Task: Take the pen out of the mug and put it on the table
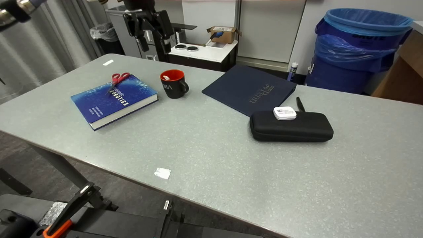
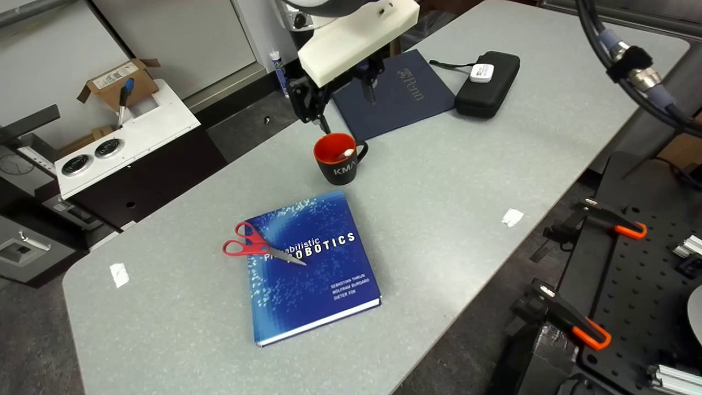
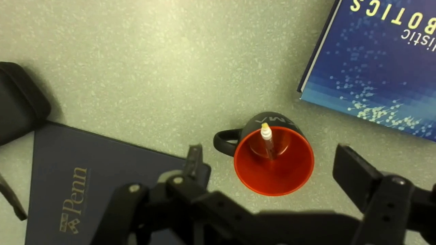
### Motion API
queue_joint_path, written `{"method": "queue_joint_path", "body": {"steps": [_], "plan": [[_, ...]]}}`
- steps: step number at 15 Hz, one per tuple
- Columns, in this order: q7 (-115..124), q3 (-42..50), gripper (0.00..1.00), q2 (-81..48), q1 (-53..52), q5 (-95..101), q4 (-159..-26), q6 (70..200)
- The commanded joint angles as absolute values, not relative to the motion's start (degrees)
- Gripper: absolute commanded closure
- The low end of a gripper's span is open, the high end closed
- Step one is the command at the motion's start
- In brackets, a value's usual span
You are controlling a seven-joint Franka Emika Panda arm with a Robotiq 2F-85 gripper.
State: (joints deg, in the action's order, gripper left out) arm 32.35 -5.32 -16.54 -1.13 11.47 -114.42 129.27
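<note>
Your gripper (image 3: pixel 269 156) is spread wide, empty; the pen (image 3: pixel 267 135) leans in the mug (image 3: pixel 275 177) below, crosswise to your closing line.

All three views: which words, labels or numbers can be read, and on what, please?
"...abilistic ROBOTICS": blue book, partly hidden by scissors
"SEBASTIAN THRUN, WOLFRAM BURGARD, DIETER FOX": blue book
"KMA": mug
"Penn": navy folder
Unreadable, too small: labels on white case, cardboard box, tube
Unclear, partly covered: blue bin lettering
</note>
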Motion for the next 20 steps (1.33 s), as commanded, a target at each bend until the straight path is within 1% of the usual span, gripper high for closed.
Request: {"method": "queue_joint_path", "body": {"steps": [1,4,9,18,19,20], "plan": [[31.66,-2.74,0.00,-16.90,-3.77,10.44,-113.80,129.21],[34.73,-1.18,0.00,-17.91,-5.44,13.75,-113.82,130.74],[34.43,0.82,0.00,-21.68,-7.52,14.13,-113.65,131.13],[35.03,4.33,0.00,-26.98,-9.93,14.29,-112.84,136.02],[34.79,4.47,0.25,-27.31,-9.94,14.01,-112.76,136.52],[34.57,4.55,0.26,-27.48,-9.99,13.83,-112.77,137.01]]}}
